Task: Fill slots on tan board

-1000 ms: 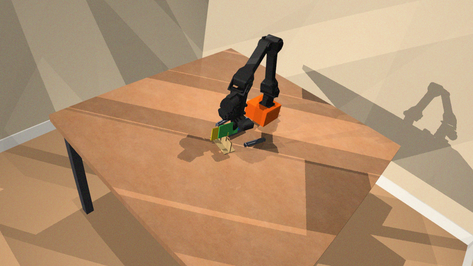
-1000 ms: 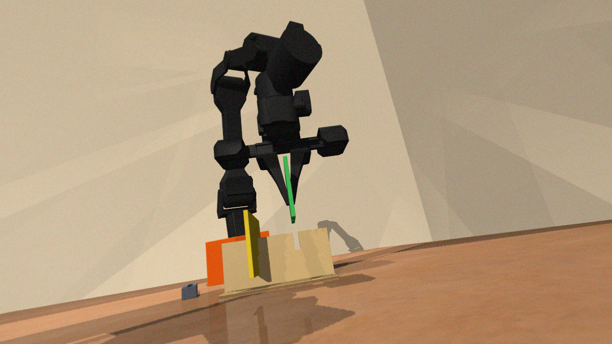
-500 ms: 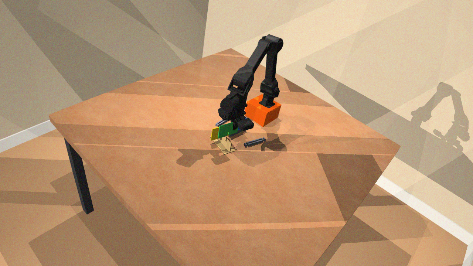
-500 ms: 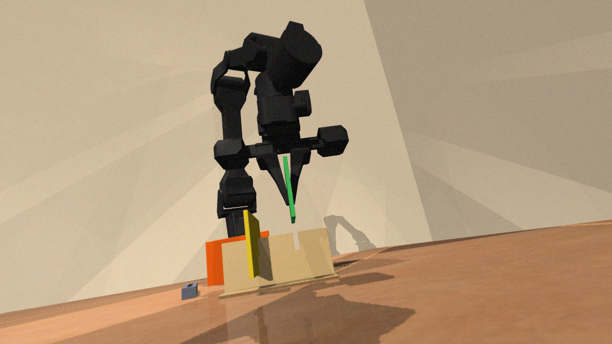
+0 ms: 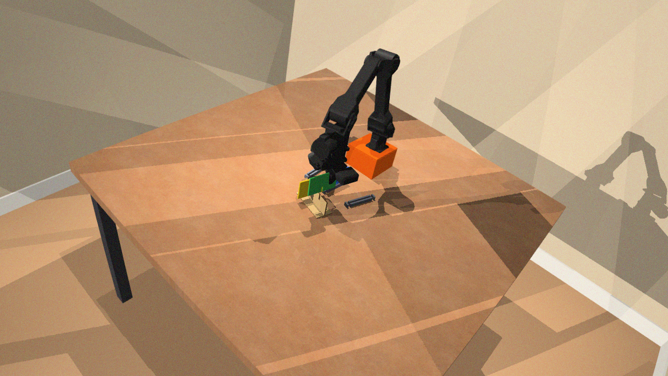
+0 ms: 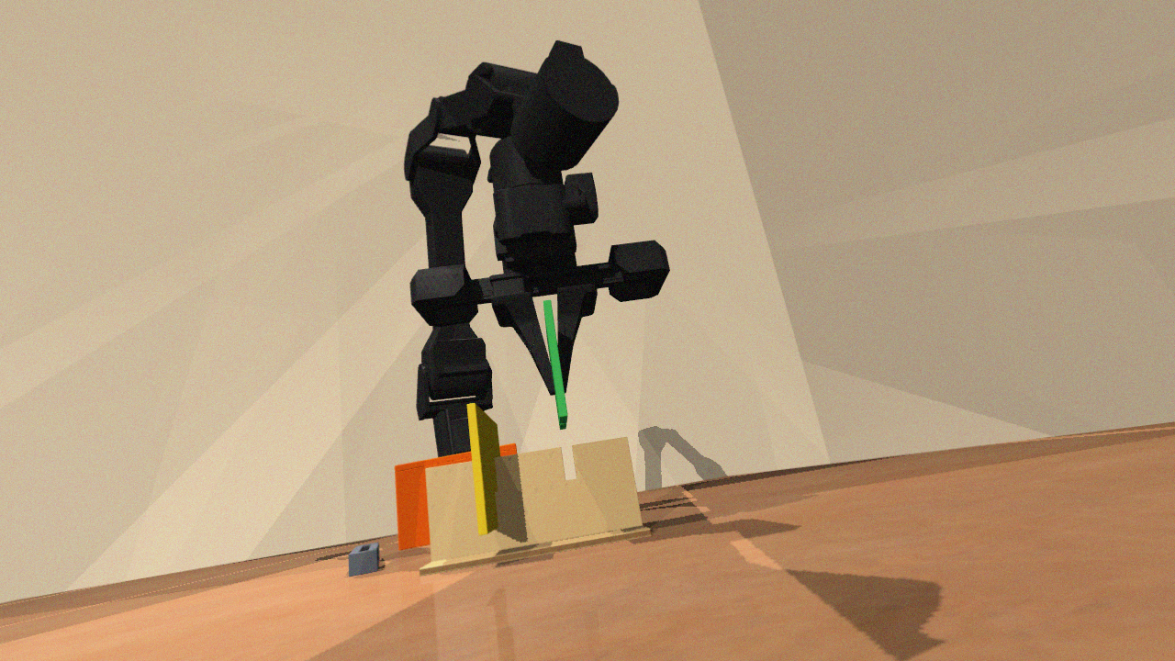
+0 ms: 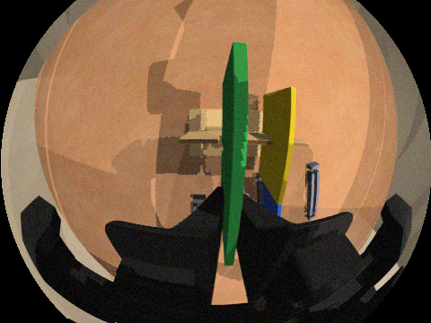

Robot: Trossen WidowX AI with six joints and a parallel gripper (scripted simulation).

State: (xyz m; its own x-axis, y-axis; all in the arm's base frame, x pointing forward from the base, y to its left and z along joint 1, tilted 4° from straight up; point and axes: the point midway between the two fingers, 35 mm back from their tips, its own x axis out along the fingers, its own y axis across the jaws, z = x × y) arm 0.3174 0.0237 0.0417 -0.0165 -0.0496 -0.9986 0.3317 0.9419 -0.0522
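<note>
Exterior view: one green board [image 5: 319,183] [image 6: 555,362] [image 7: 234,148] is clamped in the nearly closed gripper [image 5: 332,179] [image 6: 559,389] [image 7: 225,193]; one yellow board [image 5: 303,188] [image 6: 483,472] [image 7: 278,139] is slotted.

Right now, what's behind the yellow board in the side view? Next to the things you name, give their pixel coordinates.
Behind the yellow board [image 5: 303,188] [image 6: 483,472] [image 7: 278,144], part of the tan board [image 5: 320,203] [image 6: 603,488] [image 7: 202,136] shows on either side, with the orange block [image 5: 371,159] [image 6: 412,509] farther back. Whatever the yellow covers directly can't be seen.

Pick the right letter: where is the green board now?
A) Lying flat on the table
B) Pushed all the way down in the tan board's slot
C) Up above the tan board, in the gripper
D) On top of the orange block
C: the gripper pinches the green board, with a gap below it before the tan board.
</note>
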